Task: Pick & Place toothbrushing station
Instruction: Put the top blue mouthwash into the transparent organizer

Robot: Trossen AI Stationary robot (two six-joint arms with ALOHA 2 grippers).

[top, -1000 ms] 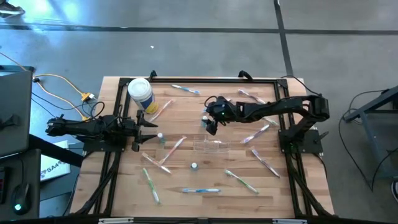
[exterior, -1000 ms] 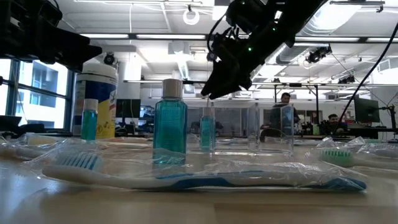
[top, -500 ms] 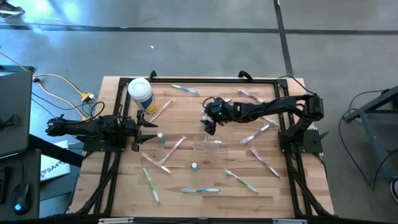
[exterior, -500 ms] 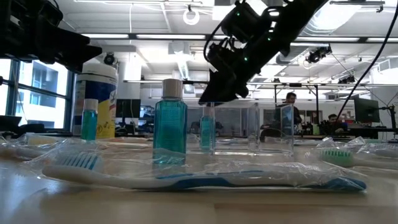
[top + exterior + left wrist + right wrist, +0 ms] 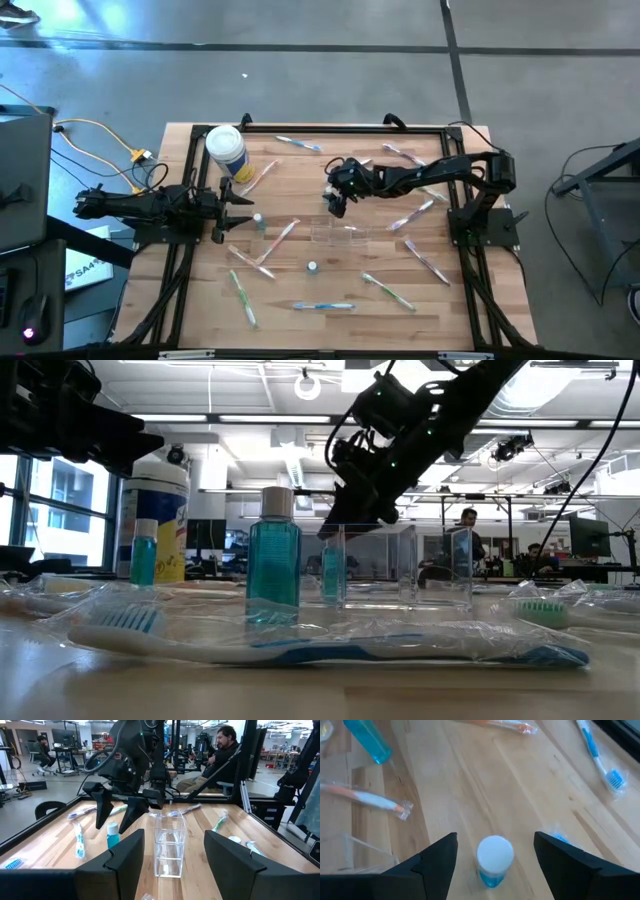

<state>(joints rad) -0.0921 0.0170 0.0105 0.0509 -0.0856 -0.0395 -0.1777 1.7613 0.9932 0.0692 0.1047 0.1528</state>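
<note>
Two dark fingers of the right pincer (image 5: pixel 492 862) stand spread and empty above a small white-capped tube (image 5: pixel 494 860) of blue liquid, which stands upright on the pale wooden table (image 5: pixel 460 290) just beside the clear plastic cup (image 5: pixel 338 233). Wrapped toothbrushes (image 5: pixel 322 306) lie scattered over the boards, a white-lidded canister (image 5: pixel 226 150) stands at the far left corner, and the left pincer (image 5: pixel 238 208) waits released at the left edge. Beyond the table, people (image 5: pixel 465 520) sit at desks in an open workshop under strip lights.

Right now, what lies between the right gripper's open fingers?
In the right wrist view, a white-capped blue bottle stands upright on the wooden table, between the right gripper fingers, untouched.
</note>
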